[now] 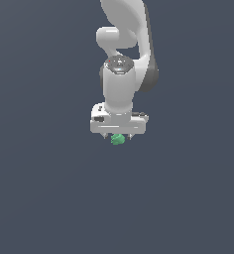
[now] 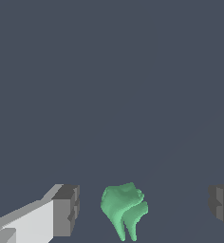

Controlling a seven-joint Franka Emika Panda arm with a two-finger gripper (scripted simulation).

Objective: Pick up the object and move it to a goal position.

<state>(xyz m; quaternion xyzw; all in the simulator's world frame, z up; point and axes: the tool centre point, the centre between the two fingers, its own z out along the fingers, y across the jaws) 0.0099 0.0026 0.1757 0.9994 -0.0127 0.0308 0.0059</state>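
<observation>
The arm is sitting at the pre-grasp stage of the pick: the jaws are standing wide apart and are gripping nothing. In the wrist view, one grey pad is showing on one side of the green lumpy object and the other pad is showing on the far side, with open space on both flanks, so the object is lying between the jaws, touching neither, and somewhat nearer the first pad. The next move, as judged, is calling for the jaws to close squarely on the object, with a small centring correction beforehand, then a lift and carry to the goal, which is not showing in either view. Farther off, the exterior view is showing the gripper pointing straight down over the object on the plain dark desk; whether the pads are reaching desk level cannot be told.
</observation>
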